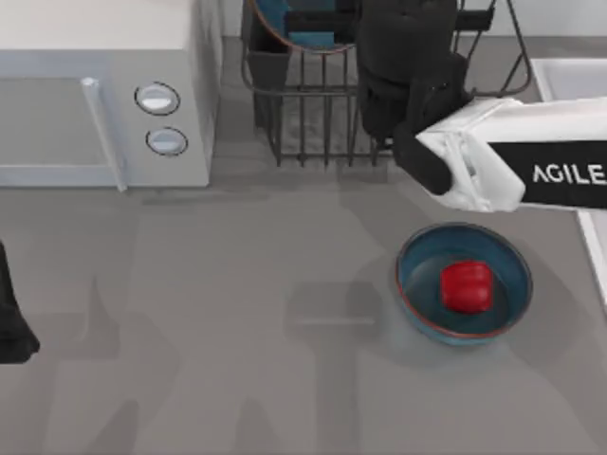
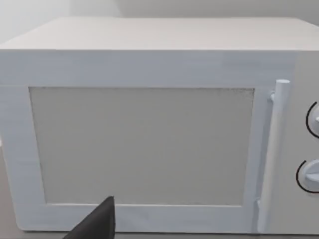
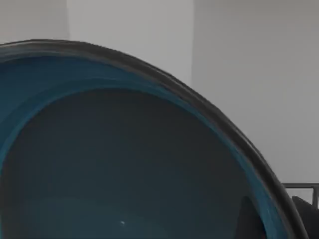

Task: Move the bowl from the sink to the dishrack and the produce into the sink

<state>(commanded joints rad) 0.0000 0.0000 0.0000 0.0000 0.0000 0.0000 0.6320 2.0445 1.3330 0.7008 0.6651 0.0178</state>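
Right arm point(image 1: 531, 171) reaches over the dishrack point(image 1: 313, 133) by the bowl point(image 1: 285, 24) (tool grip: cannot tell).

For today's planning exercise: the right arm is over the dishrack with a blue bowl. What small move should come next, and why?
Probably ease the bowl a little lower between the dishrack bars before letting go: it sits at the rack's top by the right gripper, tilted on edge. The produce waits in a second bowl on the table.

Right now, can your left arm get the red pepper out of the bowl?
Probably, with a long reach: my left gripper sits at the table's far left edge, the red pepper lies uncovered in the bowl toward the right, bare table between.
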